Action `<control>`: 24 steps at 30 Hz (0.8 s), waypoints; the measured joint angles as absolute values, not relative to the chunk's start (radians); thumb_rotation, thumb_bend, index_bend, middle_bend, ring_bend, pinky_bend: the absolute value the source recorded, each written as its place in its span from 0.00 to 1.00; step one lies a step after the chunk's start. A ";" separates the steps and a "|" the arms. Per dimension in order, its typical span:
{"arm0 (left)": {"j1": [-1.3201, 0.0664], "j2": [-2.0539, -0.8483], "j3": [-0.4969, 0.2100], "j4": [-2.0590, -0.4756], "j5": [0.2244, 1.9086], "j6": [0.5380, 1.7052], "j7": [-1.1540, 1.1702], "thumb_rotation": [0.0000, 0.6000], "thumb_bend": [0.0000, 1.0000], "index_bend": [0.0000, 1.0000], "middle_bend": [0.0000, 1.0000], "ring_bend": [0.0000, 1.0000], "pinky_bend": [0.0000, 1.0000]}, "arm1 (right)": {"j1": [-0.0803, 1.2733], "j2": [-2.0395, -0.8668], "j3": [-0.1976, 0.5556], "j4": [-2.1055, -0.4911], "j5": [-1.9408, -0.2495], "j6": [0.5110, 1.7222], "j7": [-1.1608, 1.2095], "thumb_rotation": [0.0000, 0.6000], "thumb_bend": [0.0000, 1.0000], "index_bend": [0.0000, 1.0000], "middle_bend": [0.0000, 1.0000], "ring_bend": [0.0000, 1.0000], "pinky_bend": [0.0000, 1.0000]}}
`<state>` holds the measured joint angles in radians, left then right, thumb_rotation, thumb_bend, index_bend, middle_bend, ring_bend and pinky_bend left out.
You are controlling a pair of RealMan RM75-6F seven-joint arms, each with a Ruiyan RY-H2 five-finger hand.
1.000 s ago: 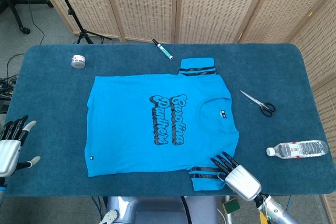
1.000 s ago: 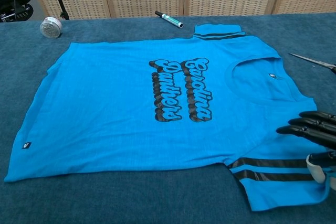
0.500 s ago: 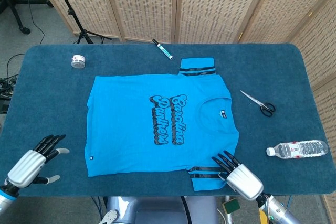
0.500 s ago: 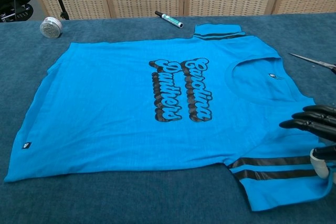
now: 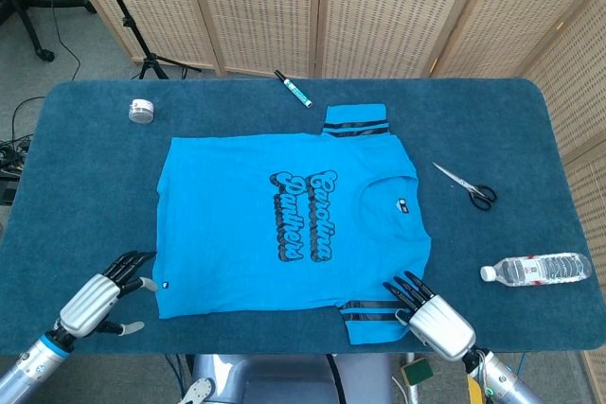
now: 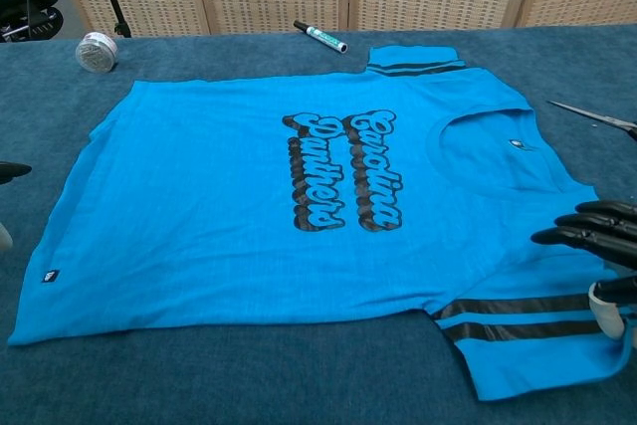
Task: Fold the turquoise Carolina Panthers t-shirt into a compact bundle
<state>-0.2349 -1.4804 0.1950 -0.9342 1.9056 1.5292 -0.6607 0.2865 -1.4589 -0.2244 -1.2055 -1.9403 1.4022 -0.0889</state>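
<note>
the turquoise t-shirt (image 5: 289, 219) lies flat and unfolded across the middle of the blue table (image 5: 76, 186), its dark script lettering face up, black-striped sleeves at the top and bottom edges. the left hand (image 5: 98, 295), fingers spread and holding nothing, sits beside the shirt's lower-left corner. the right hand (image 5: 431, 316), fingers apart, rests at the lower striped sleeve.

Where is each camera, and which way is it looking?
Head view: high up, looking down on the whole blue table; both hands show, left hand, right hand.
Chest view: low at the near edge, looking across; mostly right-hand fingers.
Both show the flat turquoise Panthers t-shirt, green marker and scissors.
</note>
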 measured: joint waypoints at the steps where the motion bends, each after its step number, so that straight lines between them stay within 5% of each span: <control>1: -0.237 -1.487 0.197 -0.929 1.905 1.525 -0.661 1.00 0.09 0.41 0.00 0.00 0.00 | 0.287 -1.460 -0.224 -1.204 -1.939 1.400 -0.089 1.00 0.52 0.64 0.08 0.00 0.00; 24: -0.248 -1.616 0.218 -0.792 1.854 1.476 -0.638 1.00 0.10 0.42 0.00 0.00 0.00 | 0.287 -1.467 -0.222 -1.193 -1.931 1.393 -0.092 1.00 0.52 0.64 0.09 0.00 0.00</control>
<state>-0.2478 -1.6161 0.2180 -0.7916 1.8543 1.4758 -0.6384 0.2870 -1.4671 -0.2224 -1.1933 -1.9314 1.3931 -0.0916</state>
